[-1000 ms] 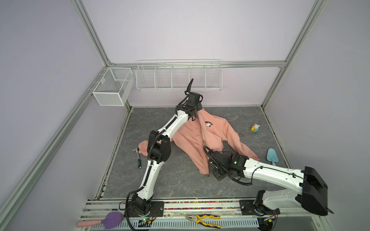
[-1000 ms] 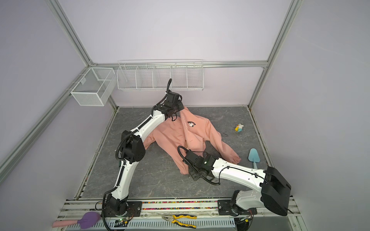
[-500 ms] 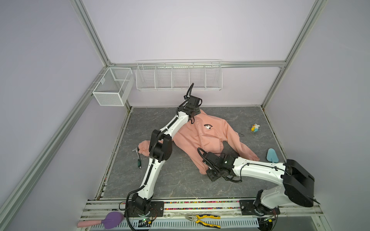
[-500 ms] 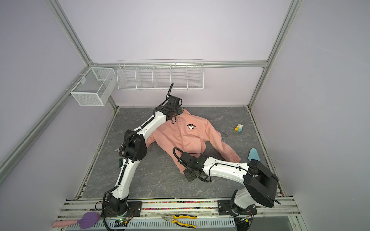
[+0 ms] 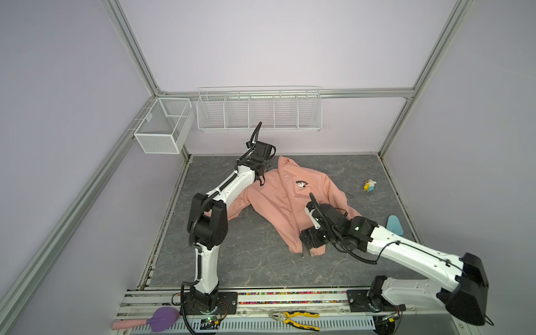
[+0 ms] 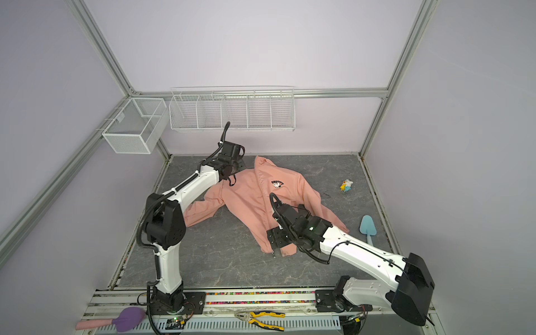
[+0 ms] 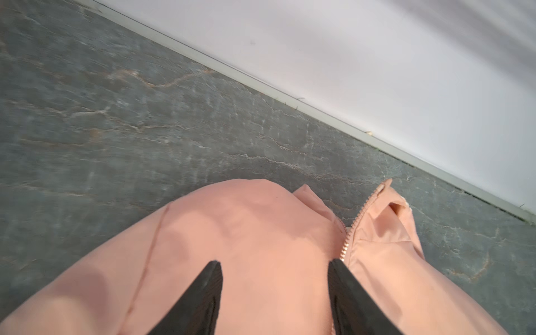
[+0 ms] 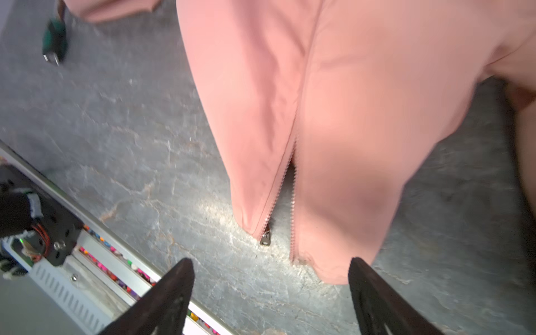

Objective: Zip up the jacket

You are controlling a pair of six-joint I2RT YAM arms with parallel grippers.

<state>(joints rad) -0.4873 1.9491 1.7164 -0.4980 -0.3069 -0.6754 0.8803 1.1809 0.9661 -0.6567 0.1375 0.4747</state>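
The jacket point(image 5: 284, 208) is lying front-up in the middle of the bench point(image 5: 232, 261), collar point(image 7: 385, 208) far, hem point(image 8: 333, 269) near. Both tools are holding nothing: left tool point(image 7: 275, 262) parted by the collar, right tool point(image 8: 270, 259) wide over the hem. The zip point(image 8: 293, 203) is gaping at the hem (at the collar too), with the slider point(image 8: 265, 236) sitting at the bottom, so the zipping seems all left.

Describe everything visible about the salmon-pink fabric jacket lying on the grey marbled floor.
The jacket lies front up on the floor, sleeves spread, collar toward the back wall. The smooth fabric carries a cartoon chest patch. Its zipper pull sits at the hem, where the teeth gape; the collar teeth are parted. The open left gripper hangs by the collar, the open right gripper over the hem; neither grips it.
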